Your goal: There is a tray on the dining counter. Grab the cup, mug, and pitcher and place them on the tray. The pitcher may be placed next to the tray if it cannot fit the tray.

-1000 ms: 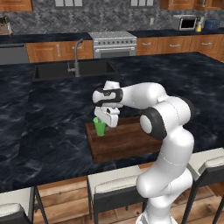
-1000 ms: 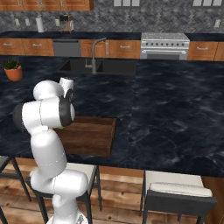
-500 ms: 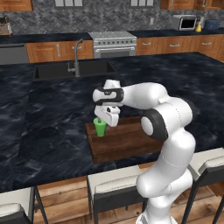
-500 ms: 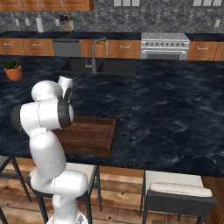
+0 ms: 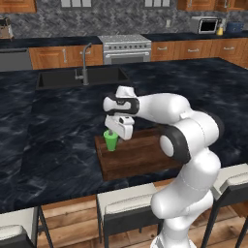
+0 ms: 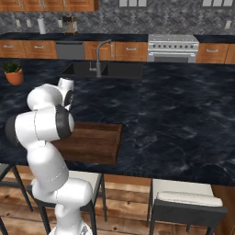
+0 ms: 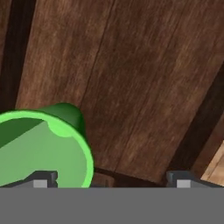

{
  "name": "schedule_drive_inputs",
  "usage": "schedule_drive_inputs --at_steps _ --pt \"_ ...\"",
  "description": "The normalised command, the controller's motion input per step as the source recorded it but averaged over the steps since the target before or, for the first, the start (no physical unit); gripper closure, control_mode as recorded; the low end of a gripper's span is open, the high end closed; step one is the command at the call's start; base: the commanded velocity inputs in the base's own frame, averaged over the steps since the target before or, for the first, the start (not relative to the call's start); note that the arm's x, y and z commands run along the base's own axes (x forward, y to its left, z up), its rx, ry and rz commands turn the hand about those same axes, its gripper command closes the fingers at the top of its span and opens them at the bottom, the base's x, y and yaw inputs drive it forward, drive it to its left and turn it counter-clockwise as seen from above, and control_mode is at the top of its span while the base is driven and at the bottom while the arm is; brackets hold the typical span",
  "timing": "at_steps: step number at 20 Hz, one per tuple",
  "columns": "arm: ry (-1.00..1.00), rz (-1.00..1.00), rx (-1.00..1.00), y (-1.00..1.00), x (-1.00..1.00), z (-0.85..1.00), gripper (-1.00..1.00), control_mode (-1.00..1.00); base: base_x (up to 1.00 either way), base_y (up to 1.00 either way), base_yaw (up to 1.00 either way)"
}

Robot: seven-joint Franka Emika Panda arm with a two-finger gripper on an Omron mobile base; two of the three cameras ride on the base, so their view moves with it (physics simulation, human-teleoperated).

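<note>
— Once the cup (image 5: 111, 141) stood on the tray (image 5: 140, 156) near its far-left corner, what should you have done?

— Your fingers (image 7: 43, 178) were spread wide, gripping nothing; you needed to rise straight, clearing the rim.

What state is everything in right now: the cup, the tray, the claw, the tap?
Small bright green handleless cup: upright on the tray's far left corner, not gripped.
Shallow dark brown wooden tray: flat on the counter's near edge, holding the cup.
Claw: open, just above the cup.
Black veined stone dining counter: bears the tray.
Grey faucet: no water visible.
</note>
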Motion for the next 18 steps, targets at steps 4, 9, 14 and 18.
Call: schedule_drive_inputs --at_steps 4,9,14,18 --pt "-0.06 0.04 0.00 -0.14 -0.25 0.37 -1.00 -1.00 0.00 0.00 0.00" --pt "-0.03 0.09 0.01 -0.35 -0.14 0.60 -1.00 -1.00 0.00 0.00 0.00" --pt "-0.05 0.01 0.00 -0.43 -0.46 0.54 -1.00 -1.00 0.00 0.00 0.00" --pt "-0.11 0.14 -0.01 -0.39 -0.45 0.51 -1.00 -1.00 0.00 0.00 0.00"
